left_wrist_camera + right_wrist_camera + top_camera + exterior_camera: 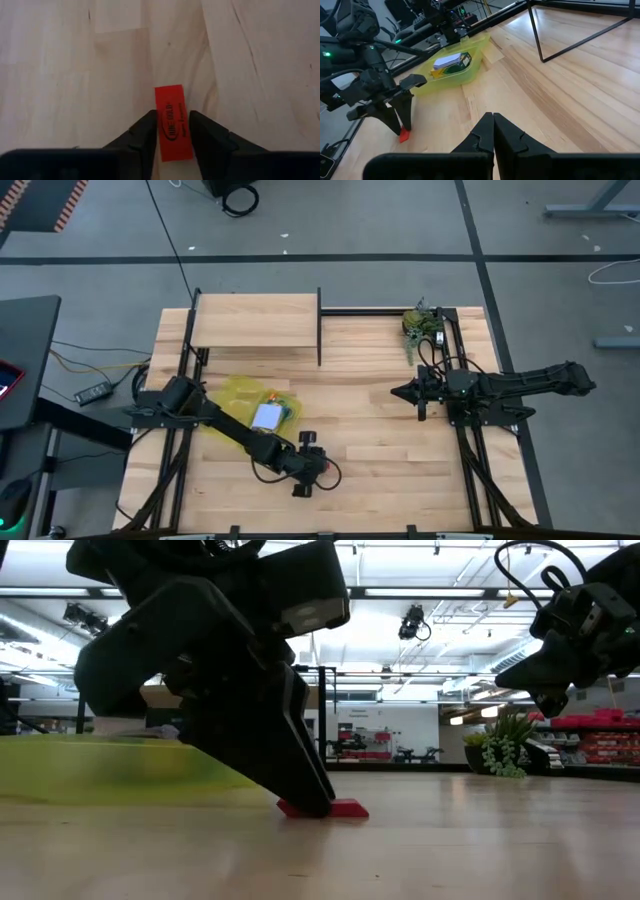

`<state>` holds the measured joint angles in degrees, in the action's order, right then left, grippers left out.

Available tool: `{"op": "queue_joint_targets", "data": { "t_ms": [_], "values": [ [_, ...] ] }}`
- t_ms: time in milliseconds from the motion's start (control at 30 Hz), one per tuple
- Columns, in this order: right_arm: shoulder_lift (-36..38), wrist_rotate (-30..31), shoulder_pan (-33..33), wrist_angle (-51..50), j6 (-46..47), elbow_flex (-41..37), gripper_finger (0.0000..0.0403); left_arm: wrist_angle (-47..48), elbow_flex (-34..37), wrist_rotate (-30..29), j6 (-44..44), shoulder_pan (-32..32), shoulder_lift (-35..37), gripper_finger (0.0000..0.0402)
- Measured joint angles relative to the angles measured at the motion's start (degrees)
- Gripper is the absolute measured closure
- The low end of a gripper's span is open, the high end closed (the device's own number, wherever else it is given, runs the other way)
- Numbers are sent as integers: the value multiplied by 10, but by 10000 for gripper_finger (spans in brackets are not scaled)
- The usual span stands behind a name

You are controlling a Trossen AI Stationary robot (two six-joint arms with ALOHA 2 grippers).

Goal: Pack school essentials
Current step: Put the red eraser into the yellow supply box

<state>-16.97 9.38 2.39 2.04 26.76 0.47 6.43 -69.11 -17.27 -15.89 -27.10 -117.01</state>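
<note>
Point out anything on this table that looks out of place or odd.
Only the red eraser stands out: it lies alone on the bare wood, apart from the yellow pouch that holds the note pad and crayon box. The left gripper is down over it, jaws on either side. Nothing looks spilled or damaged.

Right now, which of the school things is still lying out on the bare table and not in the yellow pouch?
The small red eraser. It lies flat on the wood between the left gripper's fingers, while the note pad and crayon box sit in the pouch.
</note>
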Motion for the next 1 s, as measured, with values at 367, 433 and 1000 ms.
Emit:
{"op": "queue_joint_targets", "data": {
  "t_ms": [367,433,1000],
  "values": [
    [0,0,0,-1,0,0,393,5,0,-3,-4,0,2,360],
    [0,0,0,-1,0,0,393,6,0,0,-4,0,6,358],
    [0,0,0,-1,0,0,393,178,2,-20,-180,-5,165,363]
  ]
}}
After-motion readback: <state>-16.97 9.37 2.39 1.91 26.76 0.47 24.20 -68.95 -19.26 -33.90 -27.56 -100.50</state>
